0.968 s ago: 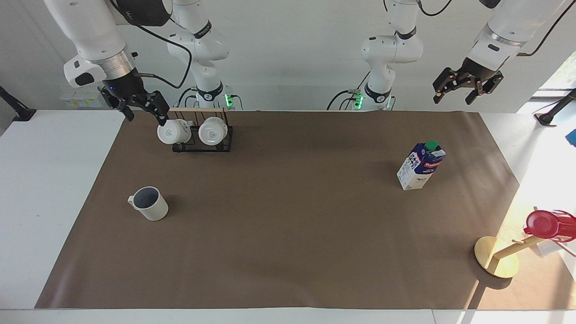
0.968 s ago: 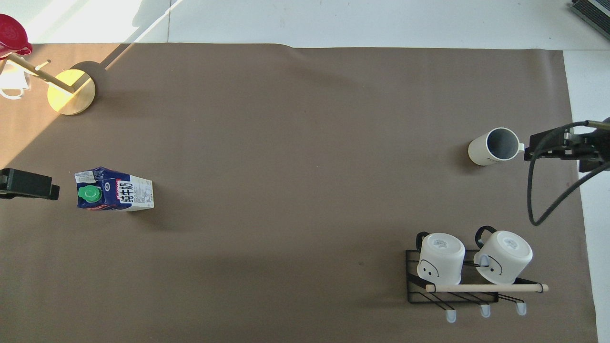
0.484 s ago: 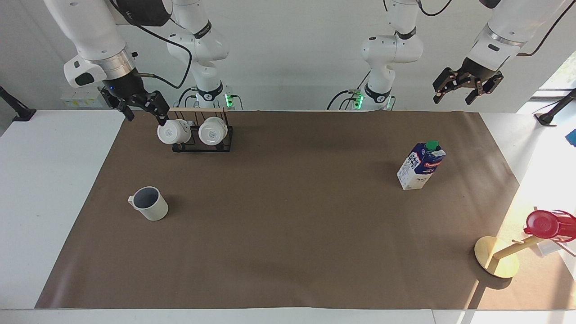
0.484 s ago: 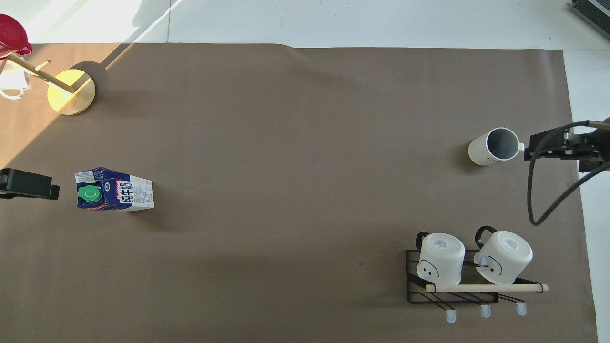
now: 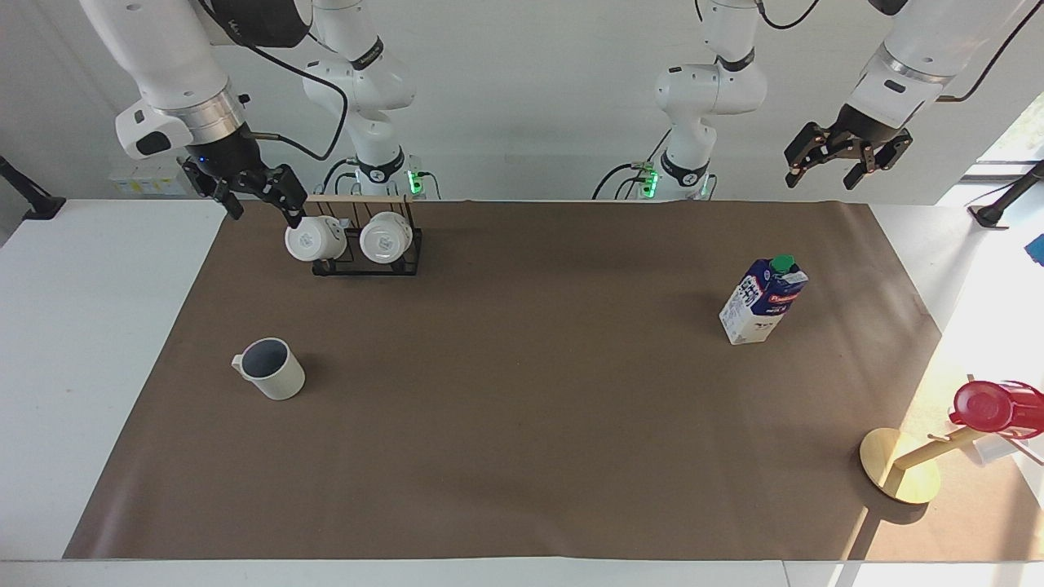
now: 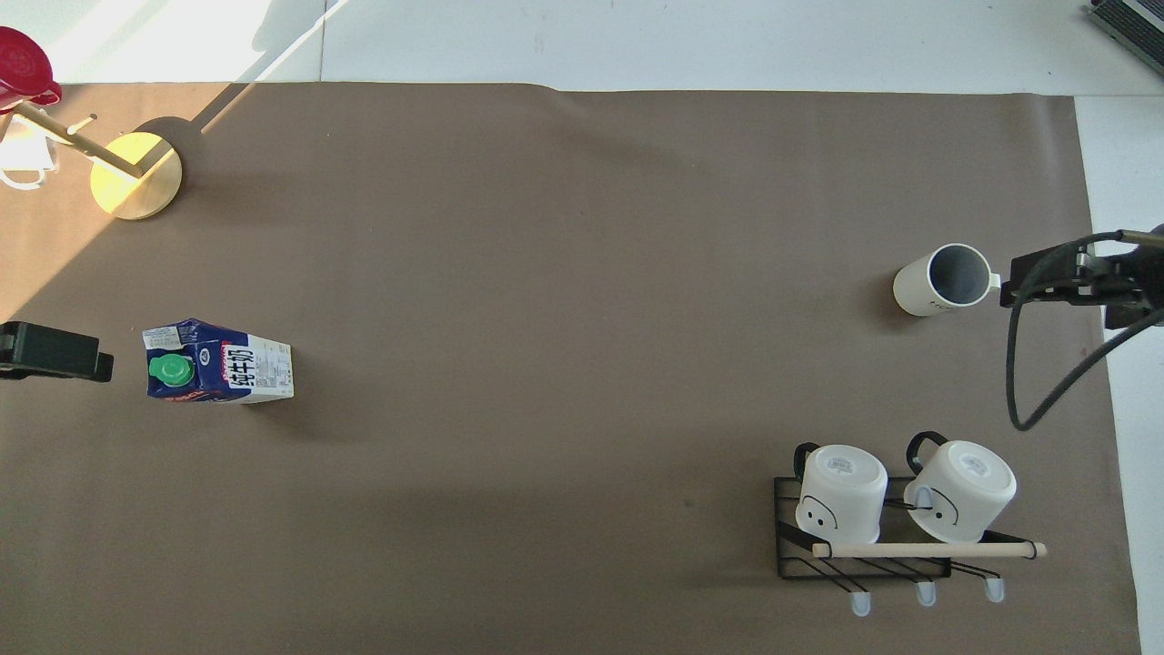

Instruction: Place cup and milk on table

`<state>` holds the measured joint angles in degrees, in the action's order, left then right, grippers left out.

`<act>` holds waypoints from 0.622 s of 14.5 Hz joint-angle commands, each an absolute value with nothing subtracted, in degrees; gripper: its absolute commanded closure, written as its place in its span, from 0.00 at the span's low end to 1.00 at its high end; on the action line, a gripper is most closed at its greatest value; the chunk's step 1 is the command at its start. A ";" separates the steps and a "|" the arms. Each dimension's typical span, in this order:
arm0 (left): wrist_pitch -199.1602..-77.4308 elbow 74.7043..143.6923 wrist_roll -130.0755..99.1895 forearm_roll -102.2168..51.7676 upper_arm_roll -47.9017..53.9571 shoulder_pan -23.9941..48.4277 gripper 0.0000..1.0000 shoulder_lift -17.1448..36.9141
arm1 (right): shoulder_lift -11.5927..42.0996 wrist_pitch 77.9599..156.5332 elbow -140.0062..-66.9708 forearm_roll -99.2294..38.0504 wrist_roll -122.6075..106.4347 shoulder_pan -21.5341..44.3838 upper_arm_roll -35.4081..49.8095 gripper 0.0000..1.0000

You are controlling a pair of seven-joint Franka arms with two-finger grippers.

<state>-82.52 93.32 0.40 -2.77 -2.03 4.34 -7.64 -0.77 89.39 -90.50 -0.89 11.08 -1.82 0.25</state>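
The cup (image 5: 269, 368), cream-white with a dark inside, stands upright on the brown mat (image 5: 522, 424) of the table (image 5: 90, 342), toward the right arm's end; it also shows in the overhead view (image 6: 943, 279). The milk (image 5: 763, 299) carton stands upright on the mat toward the left arm's end, green cap on top (image 6: 218, 373). My right gripper (image 5: 263, 210) hangs open and empty, raised over the mat's edge beside the mug rack. My left gripper (image 5: 824, 178) hangs open and empty, high over the left arm's end of the table. Both touch nothing.
A black wire rack (image 5: 367, 240) with two glossy white mugs stands near the robots, also in the overhead view (image 6: 896, 523). A wooden stand on a gold disc (image 5: 897, 477) carries a red cup (image 5: 991, 405) at the left arm's end, far from the robots.
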 commanded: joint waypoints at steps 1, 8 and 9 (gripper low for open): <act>-81.48 92.64 0.09 -2.02 -1.49 3.69 0.00 -7.73 | -0.26 88.95 -89.56 -1.41 10.37 -2.29 0.53 0.00; -81.21 92.64 0.09 -1.85 -1.93 3.52 0.00 -7.73 | -0.44 87.99 -89.56 -1.41 10.37 -2.29 0.53 0.00; -81.12 92.72 0.17 -1.85 -1.76 3.52 0.00 -7.73 | -0.53 87.20 -89.65 -1.49 10.28 -2.37 0.44 0.00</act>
